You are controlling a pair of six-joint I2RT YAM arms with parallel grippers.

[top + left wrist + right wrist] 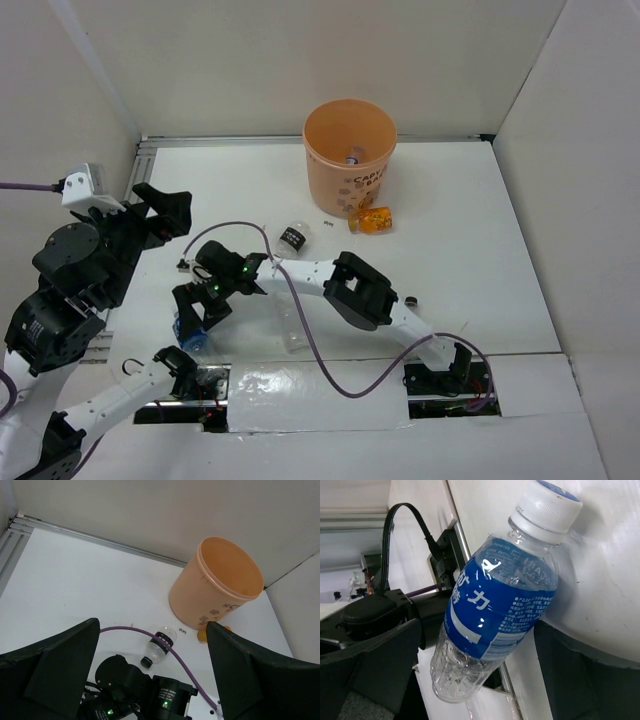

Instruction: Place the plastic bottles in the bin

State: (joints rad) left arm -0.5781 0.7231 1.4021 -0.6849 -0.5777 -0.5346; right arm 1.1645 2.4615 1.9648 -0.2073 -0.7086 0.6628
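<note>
**Straddling the blue-labelled bottle at the near-left edge**

Nearest the bases, the blue-labelled bottle (495, 605) lies on its side at the near left of the desk (480, 250), close to the dark slot (180, 408) by the left arm's base. The right arm (360, 290) reaches low across the desk from the near right, elbow bent, wrist turned down over this bottle. The right jaws stand apart, with one dark finger (375, 670) on each side of the bottle and a gap on both sides, so nothing is clamped. A purple cable (300, 330) loops over the forearm. A faint clear shape (290, 335) beside the forearm is hard to make out.

The left arm (70, 280) is raised near the left wall. The left jaws are wide apart and hold nothing, and they face the bin. A broad stretch of desk lies between the right arm and the right wall.

Farther out, the black-labelled bottle (295, 236) lies on its side, apart from both arms. The orange-tinted bottle (372, 220) lies at the foot of the bin (350, 195). From the left wrist only a sliver of it shows.

The bin stands upright near the far wall. Inside it a bottle cap (352, 157) shows, and the rest is unclear. White walls close off the left, far and right sides.
</note>
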